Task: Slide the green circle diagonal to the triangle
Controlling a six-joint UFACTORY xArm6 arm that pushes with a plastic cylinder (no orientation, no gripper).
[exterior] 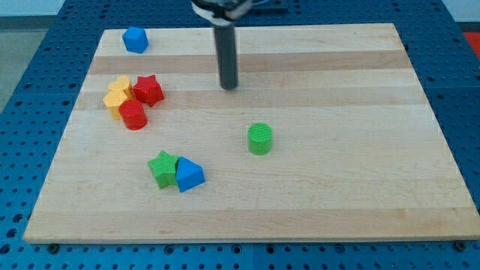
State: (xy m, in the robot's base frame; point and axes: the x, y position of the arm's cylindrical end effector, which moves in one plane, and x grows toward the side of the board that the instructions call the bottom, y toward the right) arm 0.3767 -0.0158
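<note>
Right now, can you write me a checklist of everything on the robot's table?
Surface: wooden board, lying on a blue perforated base.
Job's things: green circle right of centre, standing alone; blue triangle lower left of it, touching a green star.
Clutter: red star, red cylinder and two yellow blocks bunched at the view's left; blue block near the top left corner.
Jaws: none; my tip is above the green circle, slightly left, well apart from it.
Cables: nothing seen.
Surroundings: pale floor at the top corners.

Pale, smooth-grained wooden board (315, 195); ribbed matt plastic green circle (260, 139); dark, faintly glossy rod.
</note>
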